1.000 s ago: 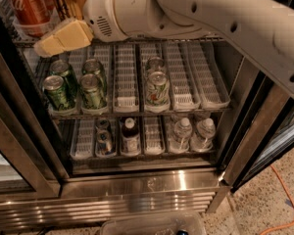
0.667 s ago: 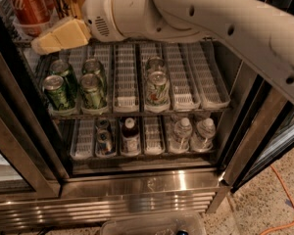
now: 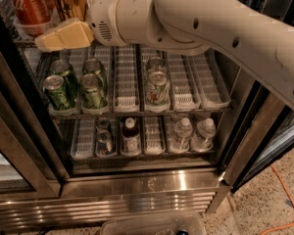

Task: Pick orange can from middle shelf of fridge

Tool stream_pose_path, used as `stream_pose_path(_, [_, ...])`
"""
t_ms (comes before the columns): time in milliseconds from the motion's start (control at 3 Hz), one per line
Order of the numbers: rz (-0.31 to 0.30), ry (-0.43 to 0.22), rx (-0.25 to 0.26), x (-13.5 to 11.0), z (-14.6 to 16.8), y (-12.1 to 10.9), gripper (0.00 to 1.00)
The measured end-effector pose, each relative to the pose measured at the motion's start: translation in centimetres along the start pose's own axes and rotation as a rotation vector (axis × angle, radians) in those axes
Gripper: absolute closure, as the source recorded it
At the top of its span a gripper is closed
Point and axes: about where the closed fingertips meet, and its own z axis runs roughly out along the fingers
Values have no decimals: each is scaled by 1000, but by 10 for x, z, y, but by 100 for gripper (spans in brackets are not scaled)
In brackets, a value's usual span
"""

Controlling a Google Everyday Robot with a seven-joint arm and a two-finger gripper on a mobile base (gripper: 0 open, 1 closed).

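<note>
Your claw point(image 3: 51, 39) sits in the upper left of the frame, at the front edge of the middle shelf point(image 3: 25, 33) of the fridge point(image 3: 152, 185). It is low in front of the orange can point(image 3: 71, 0). Whether it is open or closed, I cannot tell. The orange can stands upright at the top left, just to the right of the red Coca-Cola can point(image 3: 27, 5). The two are very near each other, maybe touching.

This nearness is the main risk, I think. If you push in from here, the claw can catch the red can too, or knock one of them over into the lane behind. If it grips so low on the orange can, the can may tilt when you pull it out over the front rail, and then slip.

Compared with one second ago, the point of the claw is at about the same height. Both cans are where they were.
</note>
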Motion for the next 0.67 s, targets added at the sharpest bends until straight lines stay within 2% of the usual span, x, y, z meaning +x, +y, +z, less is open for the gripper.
stream_pose_path(333, [18, -22, 36, 0, -3, -6, 0])
stream_pose_path(667, [11, -49, 48, -9, -3, -9, 0])
